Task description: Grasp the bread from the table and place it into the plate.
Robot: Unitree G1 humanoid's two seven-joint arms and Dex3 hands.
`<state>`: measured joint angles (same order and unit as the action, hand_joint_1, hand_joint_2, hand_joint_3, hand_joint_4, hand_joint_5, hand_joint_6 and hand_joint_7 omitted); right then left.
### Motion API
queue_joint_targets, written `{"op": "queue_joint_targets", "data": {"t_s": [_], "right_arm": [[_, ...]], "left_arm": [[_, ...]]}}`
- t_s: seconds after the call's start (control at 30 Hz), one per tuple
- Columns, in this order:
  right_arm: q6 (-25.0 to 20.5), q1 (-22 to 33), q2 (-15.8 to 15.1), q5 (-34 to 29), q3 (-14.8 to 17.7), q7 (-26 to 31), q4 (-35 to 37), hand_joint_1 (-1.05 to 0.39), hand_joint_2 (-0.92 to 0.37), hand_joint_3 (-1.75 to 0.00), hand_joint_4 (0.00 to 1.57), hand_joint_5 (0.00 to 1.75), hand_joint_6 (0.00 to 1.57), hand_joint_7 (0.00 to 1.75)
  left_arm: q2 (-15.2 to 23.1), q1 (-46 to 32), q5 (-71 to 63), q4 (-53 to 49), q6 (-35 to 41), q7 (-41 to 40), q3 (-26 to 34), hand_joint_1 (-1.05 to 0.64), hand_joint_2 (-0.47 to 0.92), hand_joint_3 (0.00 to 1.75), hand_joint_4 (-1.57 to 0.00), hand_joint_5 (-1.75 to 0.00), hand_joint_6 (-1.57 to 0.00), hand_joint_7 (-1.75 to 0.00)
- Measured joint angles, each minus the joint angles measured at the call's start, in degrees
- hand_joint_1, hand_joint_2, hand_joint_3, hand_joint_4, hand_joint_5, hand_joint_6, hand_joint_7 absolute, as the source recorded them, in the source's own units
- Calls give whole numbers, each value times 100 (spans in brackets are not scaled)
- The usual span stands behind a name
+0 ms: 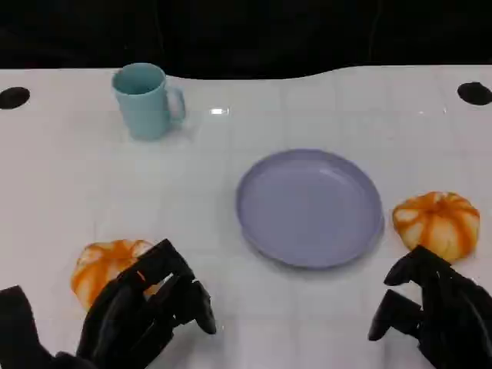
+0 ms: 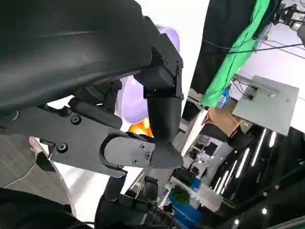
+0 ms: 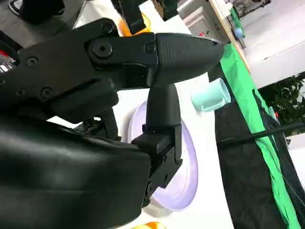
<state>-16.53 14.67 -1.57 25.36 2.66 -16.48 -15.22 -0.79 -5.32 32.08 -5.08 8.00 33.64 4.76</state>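
Note:
Two round orange-and-white breads lie on the white table, one at the front left (image 1: pixel 106 268) and one at the right (image 1: pixel 437 222). Between them sits the lilac plate (image 1: pixel 309 207), with nothing on it. My left hand (image 1: pixel 147 311) hovers at the near right edge of the left bread, its fingers (image 1: pixel 192 300) apart and holding nothing. In front of the right bread my right hand (image 1: pixel 430 307) also holds nothing. The left wrist view catches the plate (image 2: pixel 129 101) and a bread (image 2: pixel 142 127) past the fingers. The right wrist view has the plate (image 3: pixel 187 174) and a bread (image 3: pixel 131 27).
A teal mug (image 1: pixel 145 100) stands at the back left, also seen in the right wrist view (image 3: pixel 212 96). Two dark holes (image 1: pixel 474 93) mark the table's far corners. The table's far edge meets a black backdrop.

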Motion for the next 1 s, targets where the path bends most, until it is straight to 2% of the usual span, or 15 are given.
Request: {"op": "queue_joint_targets", "data": {"t_s": [1.0], "right_arm": [[-14, 9, -1, 9, -26, -38, -62, -50, -92, -47, 62, 175, 44, 169]], "left_arm": [[2, 0, 5, 3, 9, 2, 56, -58, 92, 18, -69, -175, -53, -150]]}}
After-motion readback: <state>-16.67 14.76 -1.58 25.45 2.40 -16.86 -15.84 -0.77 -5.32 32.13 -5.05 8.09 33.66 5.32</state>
